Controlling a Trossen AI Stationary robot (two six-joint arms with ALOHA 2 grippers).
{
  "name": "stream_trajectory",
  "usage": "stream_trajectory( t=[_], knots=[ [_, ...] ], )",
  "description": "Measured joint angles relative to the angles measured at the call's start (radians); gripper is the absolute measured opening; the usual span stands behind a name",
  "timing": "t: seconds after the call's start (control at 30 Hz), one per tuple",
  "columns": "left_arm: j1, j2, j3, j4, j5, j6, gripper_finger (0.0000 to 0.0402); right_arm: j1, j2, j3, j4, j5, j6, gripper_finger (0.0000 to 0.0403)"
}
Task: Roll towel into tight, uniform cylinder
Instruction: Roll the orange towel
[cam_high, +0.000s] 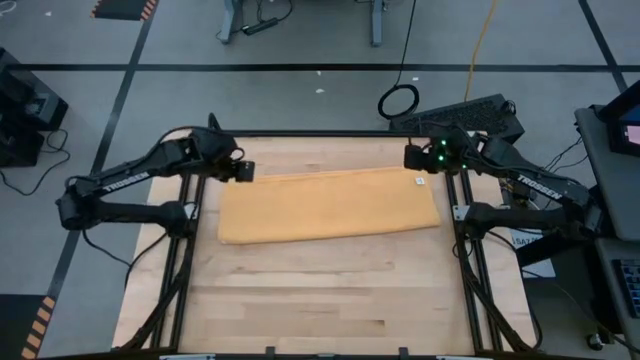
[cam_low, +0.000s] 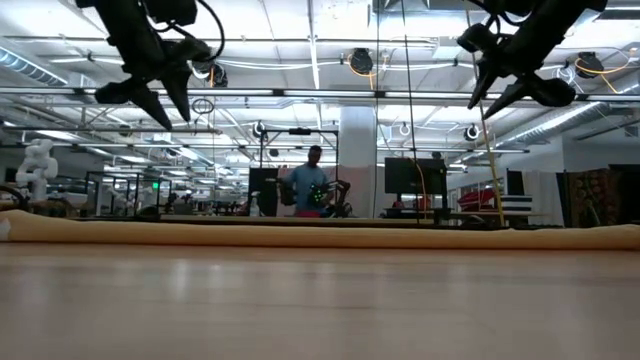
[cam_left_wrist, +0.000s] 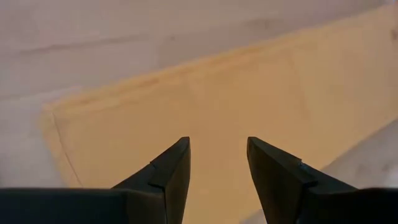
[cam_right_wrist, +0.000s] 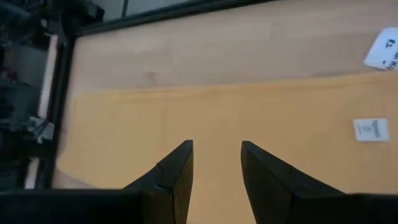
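The mustard-yellow towel (cam_high: 330, 205) lies flat on the wooden table, folded into a long strip running left to right, with a small white label (cam_high: 420, 181) near its far right corner. In the low view it shows as a low yellow band (cam_low: 320, 236). My left gripper (cam_high: 246, 170) hangs open above the towel's far left corner (cam_left_wrist: 217, 149). My right gripper (cam_high: 412, 158) hangs open above the far right corner (cam_right_wrist: 217, 152). Both are well clear of the cloth (cam_low: 160, 95) (cam_low: 500, 90).
Black frame rails (cam_high: 460, 215) run along the table's left and right sides. A white paper slip (cam_right_wrist: 385, 50) lies on the wood beyond the towel. Bare wood (cam_high: 320, 300) stretches from the towel to the near edge. A person (cam_low: 308, 185) stands far behind the table.
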Motion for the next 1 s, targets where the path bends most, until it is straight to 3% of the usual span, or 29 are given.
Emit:
stream_trajectory(
  t=[0.27,0.5,0.8,1.0],
  knots=[
    [-0.155,0.103,-0.111,0.143,0.02,-0.027,0.0164,0.033,0.049,0.0,-0.166,-0.054,-0.014,0.0125],
    [-0.232,0.178,-0.248,0.249,-0.002,-0.108,0.0164,0.086,0.141,0.0,-0.101,-0.043,0.08,0.0125],
    [-0.274,0.248,-0.354,0.386,-0.003,-0.197,0.0164,0.118,0.324,0.0,-0.059,-0.052,-0.063,0.0125],
    [-0.275,0.302,-0.368,0.388,0.032,-0.246,0.0163,0.109,0.477,0.0,-0.059,-0.017,-0.162,0.0125]
  ],
)
